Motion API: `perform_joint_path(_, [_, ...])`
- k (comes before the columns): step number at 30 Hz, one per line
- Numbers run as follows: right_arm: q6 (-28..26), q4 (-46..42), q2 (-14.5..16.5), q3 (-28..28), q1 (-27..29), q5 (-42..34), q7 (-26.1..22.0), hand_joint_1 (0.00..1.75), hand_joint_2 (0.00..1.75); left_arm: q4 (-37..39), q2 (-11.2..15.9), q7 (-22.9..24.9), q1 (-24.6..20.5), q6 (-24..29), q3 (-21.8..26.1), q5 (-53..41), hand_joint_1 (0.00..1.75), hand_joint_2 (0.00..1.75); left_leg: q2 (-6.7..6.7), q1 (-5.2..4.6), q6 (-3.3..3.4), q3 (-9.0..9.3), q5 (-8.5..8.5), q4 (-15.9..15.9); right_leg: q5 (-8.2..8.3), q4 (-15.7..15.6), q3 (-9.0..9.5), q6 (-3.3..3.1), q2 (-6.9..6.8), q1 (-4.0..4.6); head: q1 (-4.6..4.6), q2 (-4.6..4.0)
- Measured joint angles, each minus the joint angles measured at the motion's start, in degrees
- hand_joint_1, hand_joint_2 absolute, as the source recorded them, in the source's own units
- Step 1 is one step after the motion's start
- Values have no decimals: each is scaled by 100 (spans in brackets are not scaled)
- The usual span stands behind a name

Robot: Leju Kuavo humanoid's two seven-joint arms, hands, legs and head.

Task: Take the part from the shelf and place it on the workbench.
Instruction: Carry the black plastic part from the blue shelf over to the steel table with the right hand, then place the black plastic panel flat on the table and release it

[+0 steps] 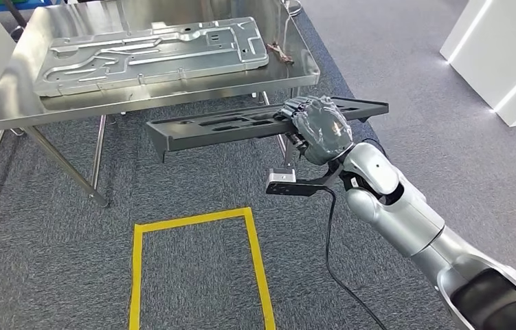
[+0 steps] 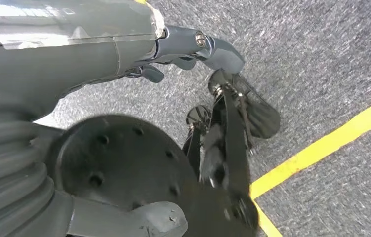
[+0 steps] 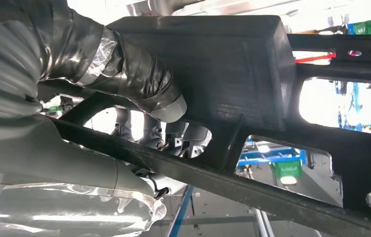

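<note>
Surface: steel table [image 1: 7,103] carrying a stamped metal panel [image 1: 152,51]; grey carpet [image 1: 193,275] with yellow tape [image 1: 258,254].
Part: long black slotted plastic part [image 1: 227,124], level, just before the table's edge.
Right hand [image 1: 317,127]: grips the part.
Left hand [image 2: 124,44]: open and empty.

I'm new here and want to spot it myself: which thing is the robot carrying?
Find the steel table at the upper left. In front of its near edge, in the air, the right hand grips a long black part. Unlike the silver panel on the table, it is dark, narrow and full of cut-outs.
</note>
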Motion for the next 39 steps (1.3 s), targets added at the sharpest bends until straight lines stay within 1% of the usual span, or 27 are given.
perform_joint_path(1, [19, 2, 10, 8, 0, 11, 10, 175, 175, 0, 0, 1, 5, 0, 0, 0, 0, 175, 6, 0, 1, -143, 35, 163, -39, 1, 46, -1, -1, 7, 0, 0])
perform_joint_path(2, [38, 2, 22, 12, -5, 21, 20, 175, 175, 0, 0, 1, 8, 0, 0, 0, 0, 175, 8, -1, 15, -179, 189, 104, -81, 1, 101, 0, -2, 16, -1, 0])
perform_joint_path(4, [81, 3, 60, 20, -35, 46, 51, 175, 175, 0, 1, 1, 13, 0, 0, 0, 0, 175, 12, -16, 89, 45, 704, -587, -179, -6, 230, 10, -2, 30, 0, 0])
perform_joint_path(5, [102, 6, 78, 24, -65, 65, 69, 175, 175, 0, 2, 0, 15, -1, 0, 0, 0, 175, 18, -39, 140, 201, 878, -941, -222, -13, 284, 26, -4, 45, 1, 0])
perform_joint_path(6, [127, 12, 96, 31, -100, 89, 85, 175, 175, 0, 4, -1, 11, -2, 0, -1, 0, 175, 24, -64, 191, 329, 956, -1219, -253, -28, 319, 51, -3, 48, 1, 0])
perform_joint_path(7, [152, 20, 111, 38, -130, 113, 99, 175, 175, 0, 5, 0, 9, -4, 0, -1, 0, 175, 27, -89, 231, 399, 946, -1361, -265, -51, 345, 82, -5, 48, 1, 1])
perform_joint_path(9, [203, 34, 137, 56, -177, 146, 124, 175, 175, 0, 4, 0, 2, -7, 0, -1, 0, 175, 16, -102, 290, 476, 880, -1479, -229, -59, 380, 160, -7, 44, 0, 1])
perform_joint_path(11, [238, 44, 167, 75, -222, 172, 161, 175, 175, 0, -2, -1, 9, -8, 0, 0, 0, 175, -5, -74, 339, 603, 866, -1585, -221, 92, 356, 219, -7, 35, 2, 0])
perform_joint_path(13, [267, 65, 220, 103, -303, 219, 202, 175, 175, 0, -4, -1, 10, -8, 0, 0, 0, 175, -18, -54, 381, 724, 836, -1656, -368, 589, 70, 247, 3, 25, 2, 0])
perform_joint_path(15, [301, 109, 296, 150, -357, 300, 249, 175, 175, 0, -4, -1, 8, -8, 0, -1, 0, 175, -31, -56, 402, 786, 773, -1662, -614, 1225, -410, 270, 9, 27, 1, 0])
perform_joint_path(16, [317, 139, 338, 179, -362, 346, 274, 175, 175, 0, -4, -1, 10, -9, 0, -1, 0, 175, -42, -57, 399, 824, 733, -1658, -667, 1398, -598, 279, 9, 26, 1, 0])
perform_joint_path(17, [329, 170, 384, 210, -364, 393, 298, 175, 175, 0, -5, -1, 13, -10, 0, -2, 0, 175, -54, -57, 392, 870, 691, -1652, -613, 1404, -702, 283, 9, 22, 1, 0])
perform_joint_path(18, [336, 199, 432, 243, -373, 431, 316, 175, 175, 0, -5, -1, 14, -10, 0, -2, 0, 175, -66, -56, 381, 929, 643, -1644, -419, 1217, -708, 285, 9, 18, 2, 0])
perform_joint_path(20, [342, 249, 523, 294, -410, 485, 336, 175, 175, 0, -8, -1, 16, -11, 0, -2, 0, 175, -83, -59, 343, 1052, 532, -1617, 129, 533, -548, 271, 9, 17, 2, 0])
perform_joint_path(21, [348, 276, 570, 319, -438, 506, 343, 175, 175, 0, -9, -1, 13, -11, 0, -3, 0, 175, -88, -63, 314, 1086, 481, -1602, 279, 245, -471, 245, 11, 29, 3, 0])
perform_joint_path(22, [358, 302, 616, 341, -460, 529, 353, 175, 175, 0, -10, -1, 12, -11, 0, -7, 0, 175, -90, -67, 278, 1099, 437, -1594, 356, 80, -429, 206, 15, 46, 3, 0])
perform_joint_path(25, [385, 375, 772, 411, -509, 591, 396, 175, 175, -1, -13, -1, 13, -15, 0, -25, 0, 175, -82, -69, 172, 1113, 380, -1534, 329, 12, -368, 64, 27, 61, 3, 1])
perform_joint_path(27, [388, 414, 856, 445, -558, 613, 407, 175, 175, -2, -13, -2, 8, -18, -1, -36, 0, 175, -58, -58, 116, 982, 331, -1213, 292, -21, -266, -12, 23, 36, 2, 1])
perform_joint_path(30, [393, 467, 979, 490, -621, 633, 409, 175, 175, -2, -12, -7, 3, -20, -2, -48, 0, 175, -12, -17, 41, 334, -21, -177, 192, -45, -136, -71, 19, 30, -1, 1])
perform_joint_path(31, [399, 493, 1016, 510, -625, 645, 414, 175, 175, -2, -11, -8, 8, -22, -2, -51, 0, 175, -3, -7, 24, 136, -128, 50, 149, -44, -90, -70, 20, 32, -1, 0])
perform_joint_path(32, [405, 522, 1051, 533, -627, 662, 423, 175, 175, -2, -11, -9, 13, -25, -2, -54, 0, 175, 4, -2, 13, 18, -136, 102, 102, -44, -34, -66, 22, 33, -1, 0])
perform_joint_path(33, [412, 552, 1087, 558, -630, 681, 437, 175, 175, -2, -11, -10, 18, -28, -2, -56, 0, 175, 8, -2, 16, -2, -14, -44, 53, -43, 32, -59, 23, 34, -1, 0])
perform_joint_path(35, [420, 603, 1154, 603, -648, 717, 460, 175, 175, -2, -11, -14, 30, -36, -3, -61, 0, 175, 12, -8, 62, 173, 549, -771, -50, -48, 165, -35, 23, 35, 0, 0])
perform_joint_path(36, [423, 628, 1184, 621, -666, 729, 467, 175, 175, -2, -10, -16, 34, -39, -3, -65, 0, 175, 17, -26, 99, 265, 765, -1116, -94, -52, 217, -13, 26, 39, 1, 0])
perform_joint_path(37, [428, 651, 1208, 638, -688, 737, 471, 175, 175, -2, -9, -18, 38, -43, -3, -68, 0, 175, 19, -46, 137, 338, 909, -1356, -132, -60, 247, 17, 28, 42, 1, 0])
perform_joint_path(38, [433, 674, 1229, 652, -706, 741, 474, 175, 175, -2, -10, -18, 41, -44, -3, -72, 0, 175, 19, -64, 177, 368, 970, -1479, -153, -63, 270, 53, 32, 46, 1, 0])
perform_joint_path(39, [439, 695, 1247, 664, -720, 744, 475, 175, 175, -2, -11, -18, 42, -45, -4, -74, 0, 175, 17, -73, 207, 385, 935, -1497, -154, -61, 291, 91, 36, 56, 0, 0])
